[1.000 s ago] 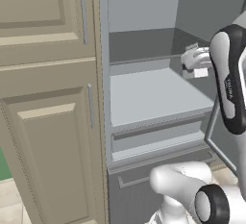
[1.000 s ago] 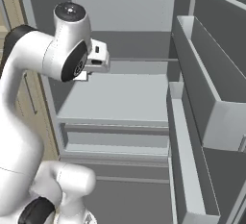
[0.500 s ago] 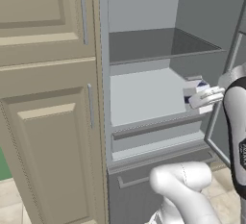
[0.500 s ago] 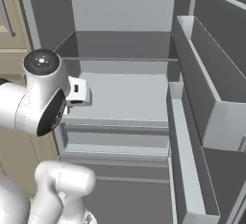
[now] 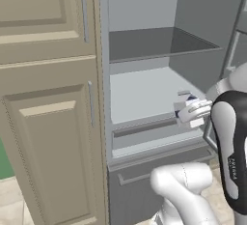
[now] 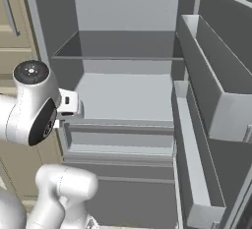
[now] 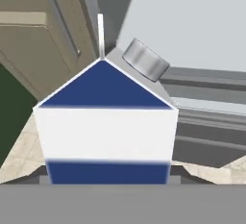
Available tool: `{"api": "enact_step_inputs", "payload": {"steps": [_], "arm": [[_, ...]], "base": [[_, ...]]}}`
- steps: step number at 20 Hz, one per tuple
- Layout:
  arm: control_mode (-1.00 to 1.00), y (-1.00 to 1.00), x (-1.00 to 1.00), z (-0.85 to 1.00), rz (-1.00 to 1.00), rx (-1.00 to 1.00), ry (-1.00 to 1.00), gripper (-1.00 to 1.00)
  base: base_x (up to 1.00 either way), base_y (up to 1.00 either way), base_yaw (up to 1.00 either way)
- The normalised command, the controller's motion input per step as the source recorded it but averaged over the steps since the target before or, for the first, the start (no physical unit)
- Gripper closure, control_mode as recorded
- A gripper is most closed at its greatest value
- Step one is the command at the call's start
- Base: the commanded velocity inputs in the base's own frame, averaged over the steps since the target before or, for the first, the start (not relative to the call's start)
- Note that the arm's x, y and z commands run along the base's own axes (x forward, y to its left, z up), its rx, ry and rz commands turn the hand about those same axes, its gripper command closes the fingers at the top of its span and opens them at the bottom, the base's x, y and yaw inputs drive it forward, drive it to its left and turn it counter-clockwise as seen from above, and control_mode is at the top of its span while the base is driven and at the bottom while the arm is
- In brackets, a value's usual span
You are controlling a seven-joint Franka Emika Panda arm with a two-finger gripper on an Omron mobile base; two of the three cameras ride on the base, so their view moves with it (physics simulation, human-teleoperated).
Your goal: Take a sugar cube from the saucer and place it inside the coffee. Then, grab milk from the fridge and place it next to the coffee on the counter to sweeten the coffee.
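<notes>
My gripper [image 5: 189, 114] is shut on the milk [image 7: 105, 122], a white gable-top carton with dark blue bands and a grey cap [image 7: 145, 59]. The carton stands close in front of the hand camera. In the left base view the milk [image 5: 188, 102] hangs in front of the open fridge [image 5: 144, 89], at about the height of its bottom shelf. In the right base view the hand [image 6: 69, 103] sits at the left edge of the fridge [image 6: 128, 90] opening. The coffee, saucer, sugar cube and counter are out of view.
Beige cabinet doors [image 5: 48, 98] stand left of the fridge. The open fridge door with its shelf bins [image 6: 216, 90] is on the right. A grey drawer front [image 6: 118, 139] lies below the bare shelf [image 6: 125, 93]. Tiled floor [image 7: 19, 151] shows beneath.
The arm has come down and back out of the fridge with the carton, from shelf height to about the level of the bottom shelf.
</notes>
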Motion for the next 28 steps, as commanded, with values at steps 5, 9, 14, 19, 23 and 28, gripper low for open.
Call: {"api": "enact_step_inputs", "payload": {"steps": [5,9,14,19,23,28], "arm": [[1.0,0.0,0.0,0.0,0.0,0.0,0.0,1.0],[1.0,0.0,0.0,0.0,0.0,0.0,0.0,1.0],[1.0,0.0,0.0,0.0,0.0,0.0,0.0,1.0],[1.0,0.0,0.0,0.0,0.0,0.0,0.0,1.0],[1.0,0.0,0.0,0.0,0.0,0.0,0.0,1.0],[1.0,0.0,0.0,0.0,0.0,0.0,0.0,1.0]], "base": [[-1.0,0.24,-0.28],[-1.0,0.26,-0.5],[-0.93,0.03,-0.71],[-0.73,-0.03,-0.75],[-0.35,-0.31,-0.75],[0.35,-0.72,-0.65]]}}
